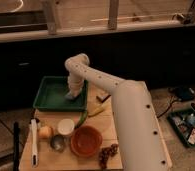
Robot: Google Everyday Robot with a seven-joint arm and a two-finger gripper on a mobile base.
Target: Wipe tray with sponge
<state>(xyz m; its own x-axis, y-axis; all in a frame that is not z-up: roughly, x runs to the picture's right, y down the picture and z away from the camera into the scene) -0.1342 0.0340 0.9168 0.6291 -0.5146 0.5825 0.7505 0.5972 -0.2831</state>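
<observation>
On the left of the wood table (pixel 46 162) lies a long white tool (pixel 34 142). Next to it sit a small yellow ball (pixel 45 132), a grey tin (pixel 57 143) and a white cup (pixel 66 126). Behind them, at the far left of the table, is the green tray (pixel 48 102). It lies flat, with its long side along the back edge. The claw (pixel 72 94) is down inside the tray, near its right wall and low by the bottom. I cannot tell if the claw is open or closed. I cannot make out the sponge; there is only a pale lump at the tip of the claw. Just right of the tray's front corner lie a green pod (pixel 82 118) and a yellow thing (pixel 97 110). In front of them stands the orange bowl (pixel 86 141), with dark grapes (pixel 107 153) beside it. A small dark block (pixel 103 97) lies near the tray's right side. The big white arm (pixel 128 120) stands at the right front, bends over the table and ends in the tray. On the floor, far right, is a box (pixel 188 127) with small things in it.
</observation>
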